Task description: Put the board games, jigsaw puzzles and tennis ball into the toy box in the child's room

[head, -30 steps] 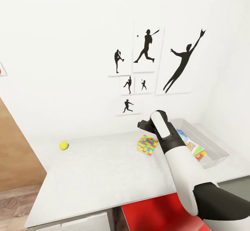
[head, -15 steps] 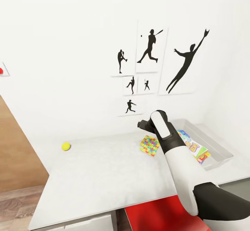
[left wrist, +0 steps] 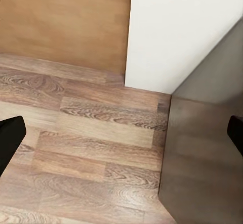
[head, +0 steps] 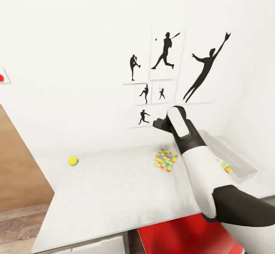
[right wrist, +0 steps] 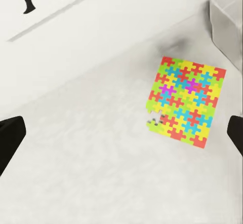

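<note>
While the right claw [right wrist: 121, 133] gapes empty, the jigsaw puzzle [right wrist: 185, 101] lies flat, corner toward the wall.

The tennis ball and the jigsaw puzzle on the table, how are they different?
The tennis ball is round and plain yellow-green; the jigsaw puzzle is a flat square of many colours. The ball looks smaller than the puzzle. The ball sits far from the toy box, towards the table's left end, while the puzzle lies close beside the box. Both rest on the table, outside the box.
</note>
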You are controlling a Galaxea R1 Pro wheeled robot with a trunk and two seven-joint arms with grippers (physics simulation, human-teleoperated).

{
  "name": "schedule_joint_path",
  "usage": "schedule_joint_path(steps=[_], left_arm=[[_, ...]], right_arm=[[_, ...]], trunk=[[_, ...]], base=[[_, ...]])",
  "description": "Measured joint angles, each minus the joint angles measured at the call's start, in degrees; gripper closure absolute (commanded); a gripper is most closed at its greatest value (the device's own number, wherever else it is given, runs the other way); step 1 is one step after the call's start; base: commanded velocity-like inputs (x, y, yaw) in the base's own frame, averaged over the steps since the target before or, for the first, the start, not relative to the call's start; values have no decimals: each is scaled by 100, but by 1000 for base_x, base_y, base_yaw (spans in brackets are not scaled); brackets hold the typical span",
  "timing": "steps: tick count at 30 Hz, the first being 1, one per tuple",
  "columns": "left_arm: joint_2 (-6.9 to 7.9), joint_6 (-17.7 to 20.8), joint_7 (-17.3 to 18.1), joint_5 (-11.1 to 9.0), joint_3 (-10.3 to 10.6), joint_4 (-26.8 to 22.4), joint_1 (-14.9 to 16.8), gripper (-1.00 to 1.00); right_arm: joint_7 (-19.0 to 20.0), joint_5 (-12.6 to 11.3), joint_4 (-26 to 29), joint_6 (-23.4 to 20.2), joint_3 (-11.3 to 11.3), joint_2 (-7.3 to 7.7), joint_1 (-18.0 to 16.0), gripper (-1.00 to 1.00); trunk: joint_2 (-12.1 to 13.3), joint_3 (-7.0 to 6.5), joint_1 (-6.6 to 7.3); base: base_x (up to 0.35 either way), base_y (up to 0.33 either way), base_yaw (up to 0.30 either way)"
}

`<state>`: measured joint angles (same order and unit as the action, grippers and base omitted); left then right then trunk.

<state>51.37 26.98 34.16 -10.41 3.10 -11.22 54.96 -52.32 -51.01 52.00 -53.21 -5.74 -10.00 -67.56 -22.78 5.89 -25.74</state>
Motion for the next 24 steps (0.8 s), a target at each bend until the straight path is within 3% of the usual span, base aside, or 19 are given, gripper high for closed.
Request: schedule_joint_path(steps=[4,10,24], left_arm=[[0,0,0,0,0,0,0,-100],[0,1,1,0,0,0,1,-100],[3,-114,0,0,0,0,1,-100]], right_arm=[[-274,-26,-250,-115,13,0,-366,-100],[-357,-37,-653,-154,19,0,-707,-100],[-371,-55,-757,-170,29,0,-786,-100]], trunk=[[0,0,0],[0,0,0],[0,3,1]], base=[[0,41,0],[5,116,0],[51,134,0]])
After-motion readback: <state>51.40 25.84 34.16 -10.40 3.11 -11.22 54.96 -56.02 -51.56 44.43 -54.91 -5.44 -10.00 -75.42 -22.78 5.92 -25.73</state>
